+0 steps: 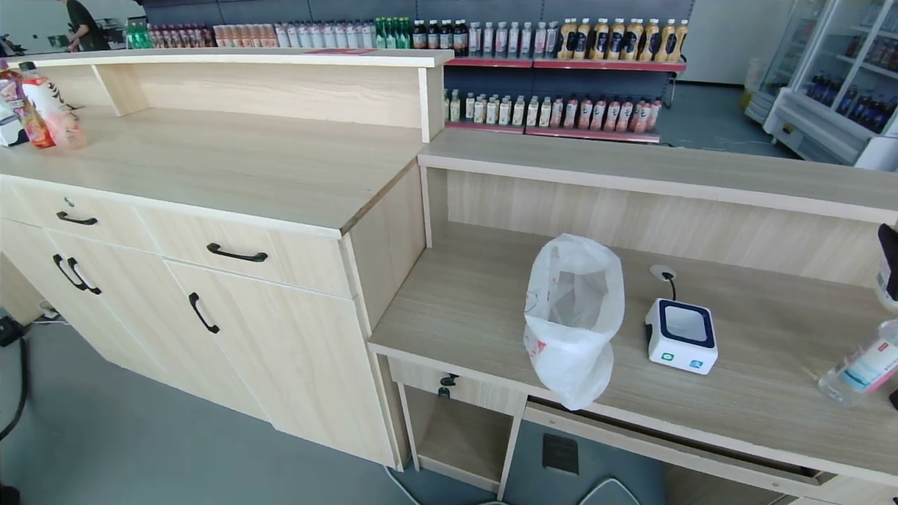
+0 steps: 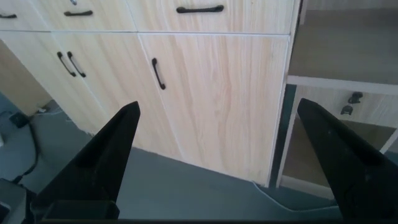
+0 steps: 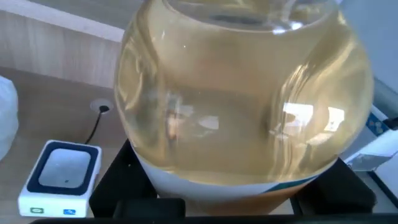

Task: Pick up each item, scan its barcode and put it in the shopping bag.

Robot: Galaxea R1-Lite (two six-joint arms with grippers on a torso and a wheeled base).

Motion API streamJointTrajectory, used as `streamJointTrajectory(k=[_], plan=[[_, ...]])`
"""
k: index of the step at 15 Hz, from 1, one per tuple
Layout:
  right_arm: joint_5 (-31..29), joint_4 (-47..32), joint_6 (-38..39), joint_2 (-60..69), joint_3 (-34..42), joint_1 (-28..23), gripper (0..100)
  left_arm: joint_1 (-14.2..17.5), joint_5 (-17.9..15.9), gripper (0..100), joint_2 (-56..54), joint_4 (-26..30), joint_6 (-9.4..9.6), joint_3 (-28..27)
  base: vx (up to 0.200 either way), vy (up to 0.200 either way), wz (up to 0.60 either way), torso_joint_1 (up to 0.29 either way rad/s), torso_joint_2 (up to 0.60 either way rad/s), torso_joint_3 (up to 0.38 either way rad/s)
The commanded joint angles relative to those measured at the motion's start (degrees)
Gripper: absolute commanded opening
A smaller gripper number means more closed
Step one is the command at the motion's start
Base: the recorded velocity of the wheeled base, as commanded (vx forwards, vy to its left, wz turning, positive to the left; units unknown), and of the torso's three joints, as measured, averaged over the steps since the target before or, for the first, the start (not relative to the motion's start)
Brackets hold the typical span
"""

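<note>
Well — shopping bag (image 1: 574, 315) overhanging desk (image 1: 772, 351) edge

Picture edges cut off both the held bottle (image 3: 242, 93) and the clear bottle (image 1: 864, 368) lying on the desk (image 1: 772, 337)

The left end effector (image 2: 217, 104) is seen with its two black fingers (image 2: 99, 165) spread wide apart, and nothing is gripped between them. It is held low and pointing nearly level. The right end effector (image 3: 230, 193) is closed around a bottle (image 3: 242, 93) of pale yellow liquid, which is clamped between dark fingers (image 3: 115, 183) on either side of its lower part. In the head view it is glimpsed at the far right edge, raised above the tabletop (image 1: 772, 337).
</note>
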State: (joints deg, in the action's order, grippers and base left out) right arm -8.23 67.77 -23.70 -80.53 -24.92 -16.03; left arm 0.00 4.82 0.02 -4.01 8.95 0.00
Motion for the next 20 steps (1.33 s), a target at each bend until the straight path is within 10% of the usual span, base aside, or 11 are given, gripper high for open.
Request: streamJointTrajectory(k=[1,10,20], plan=[[0.0,2.8,0.8,-5.1,-1.3,2.5,0,0.0,0.0,100,0.0,0.0,0.02,0.0,0.0,0.0,0.6,0.007,0.0,0.002],[0.2,10.7,18.3,-39.3,-21.8,15.0,0,0.0,0.0,100,0.0,0.0,0.02,0.0,0.0,0.0,0.0,0.0,0.0,0.0],[2.5,8.1,18.1,-61.8,-47.9,21.0,0,0.0,0.0,100,0.0,0.0,0.02,0.0,0.0,0.0,0.0,0.0,0.0,0.0]])
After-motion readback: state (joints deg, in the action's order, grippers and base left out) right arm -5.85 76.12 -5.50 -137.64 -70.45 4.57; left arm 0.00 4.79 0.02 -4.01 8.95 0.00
